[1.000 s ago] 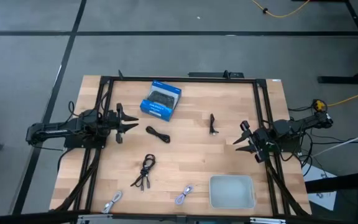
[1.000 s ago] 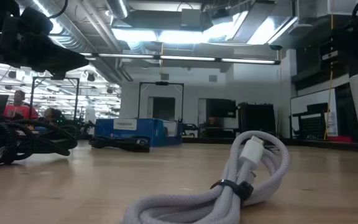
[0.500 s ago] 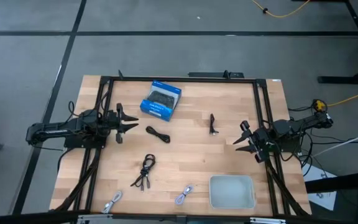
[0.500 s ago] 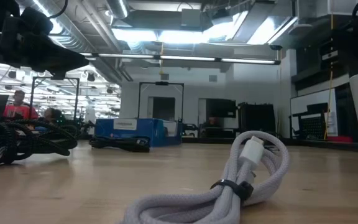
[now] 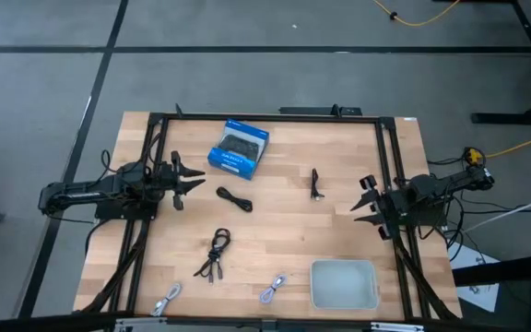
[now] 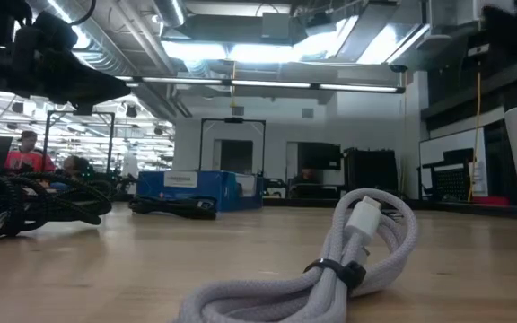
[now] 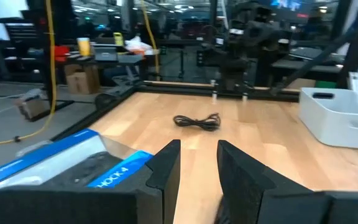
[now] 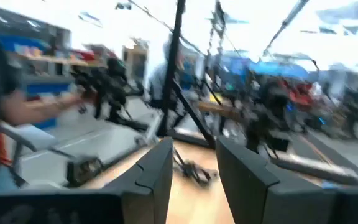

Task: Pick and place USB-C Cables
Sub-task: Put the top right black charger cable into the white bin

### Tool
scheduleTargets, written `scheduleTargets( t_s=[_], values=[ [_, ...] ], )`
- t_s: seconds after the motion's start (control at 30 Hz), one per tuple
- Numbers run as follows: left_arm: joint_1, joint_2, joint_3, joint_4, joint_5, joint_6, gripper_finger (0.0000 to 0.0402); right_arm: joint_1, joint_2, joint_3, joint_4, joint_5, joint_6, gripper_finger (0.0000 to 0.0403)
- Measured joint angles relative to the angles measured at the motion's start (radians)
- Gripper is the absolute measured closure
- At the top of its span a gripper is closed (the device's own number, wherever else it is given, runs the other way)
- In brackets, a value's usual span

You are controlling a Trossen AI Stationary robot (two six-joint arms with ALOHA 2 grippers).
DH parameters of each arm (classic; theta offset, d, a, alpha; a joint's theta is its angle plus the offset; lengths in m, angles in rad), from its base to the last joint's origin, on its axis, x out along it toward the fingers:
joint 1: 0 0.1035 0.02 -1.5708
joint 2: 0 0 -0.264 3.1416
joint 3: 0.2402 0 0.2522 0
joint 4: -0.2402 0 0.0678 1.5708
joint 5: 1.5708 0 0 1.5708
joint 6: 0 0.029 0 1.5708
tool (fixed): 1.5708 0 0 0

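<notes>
Right gripper (image 5: pixel 369 201), fingers spread and empty, hangs at the table's (image 5: pixel 339 235) right edge; left gripper (image 5: pixel 184 182), likewise open, waits just left of the blue box (image 5: pixel 238 148). Five USB-C Cables (image 5: pixel 218 252) lie scattered below that box, seemingly untouched

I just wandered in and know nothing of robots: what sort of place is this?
Probably a robotics lab or workshop. A wooden table carries two dark arms inside a metal frame; beyond it the room has exposed ceiling pipes, strip lights and shelves with boxes.
</notes>
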Motion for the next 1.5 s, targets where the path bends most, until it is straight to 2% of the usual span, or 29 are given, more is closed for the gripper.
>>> scheduleTargets(
  t_s=[0.07, 0.17, 0.27, 0.37, 0.5, 0.6, 0.67, 0.7, 0.73, 0.77, 0.87, 0.9, 0.93, 1.0, 1.1, 1.2, 1.27, 1.37, 1.43, 1.5],
  values=[
    [0.0, 0.0, 0.0, 0.002, -0.009, 0.0, 0.0303, 0.0, 0.0, 0.0, 0.021, -0.061, -0.005, 0.0274],
    [0.0, 0.0, 0.0, 0.034, -0.057, -0.03, 0.0303, 0.0, 0.0, 0.0, 0.033, -0.082, -0.003, 0.0274],
    [0.0, 0.0, 0.0, 0.083, -0.072, -0.208, 0.0303, 0.0, 0.0, 0.0, 0.088, -0.032, 0.026, 0.0274],
    [0.0, 0.0, 0.0, 0.175, -0.146, -0.234, 0.0303, 0.0, 0.0, 0.0, 0.166, 0.059, 0.042, 0.0274],
    [0.0, 0.0, 0.0, 0.187, -0.269, -0.242, 0.0303, 0.0, 0.0, 0.0, 0.196, 0.186, 0.038, 0.0274],
    [0.0, 0.01, 0.0, 0.188, -0.328, -0.314, 0.0303, 0.0, 0.001, 0.0, 0.283, 0.363, -0.036, 0.0274],
    [0.0, 0.019, 0.0, 0.227, -0.328, -0.339, 0.0303, -0.002, 0.004, 0.0, 0.412, 0.496, -0.107, 0.0274],
    [0.0, 0.024, 0.0, 0.257, -0.319, -0.34, 0.0303, -0.007, 0.01, 0.0, 0.486, 0.528, -0.149, 0.0274],
    [0.0, 0.033, 0.0, 0.294, -0.305, -0.34, 0.0303, -0.014, 0.018, 0.0, 0.549, 0.521, -0.196, 0.0274],
    [0.0, 0.049, 0.0, 0.346, -0.288, -0.341, 0.0303, -0.026, 0.032, 0.0, 0.613, 0.466, -0.247, 0.0274],
    [0.0, 0.135, 0.0, 0.482, -0.231, -0.302, 0.0303, -0.064, 0.093, 0.002, 0.74, 0.218, -0.346, 0.0274],
    [0.0, 0.164, 0.0, 0.528, -0.219, -0.285, 0.0303, -0.078, 0.119, 0.012, 0.754, 0.197, -0.349, 0.0274],
    [0.0, 0.195, 0.001, 0.577, -0.217, -0.269, 0.0303, -0.091, 0.147, 0.03, 0.762, 0.222, -0.346, 0.0274],
    [0.0, 0.266, 0.018, 0.609, -0.219, -0.266, 0.0303, -0.118, 0.211, 0.079, 0.762, 0.363, -0.316, 0.0274],
    [0.001, 0.395, 0.057, 0.609, -0.232, -0.265, 0.0303, -0.166, 0.338, 0.17, 0.687, 0.572, -0.252, 0.0274],
    [0.001, 0.524, 0.096, 0.609, -0.261, -0.266, 0.0303, -0.223, 0.474, 0.296, 0.543, 0.676, -0.216, 0.0274],
    [0.003, 0.601, 0.126, 0.608, -0.279, -0.266, 0.0303, -0.261, 0.559, 0.4, 0.398, 0.738, -0.188, 0.0274],
    [0.013, 0.695, 0.176, 0.608, -0.281, -0.266, 0.0303, -0.331, 0.684, 0.586, 0.064, 0.877, -0.085, 0.0274],
    [0.022, 0.743, 0.211, 0.61, -0.282, -0.264, 0.0303, -0.395, 0.767, 0.715, -0.19, 0.89, 0.061, 0.0274],
    [0.031, 0.788, 0.239, 0.612, -0.282, -0.264, 0.0303, -0.468, 0.857, 0.84, -0.409, 0.787, 0.21, 0.0274]
  ],
)
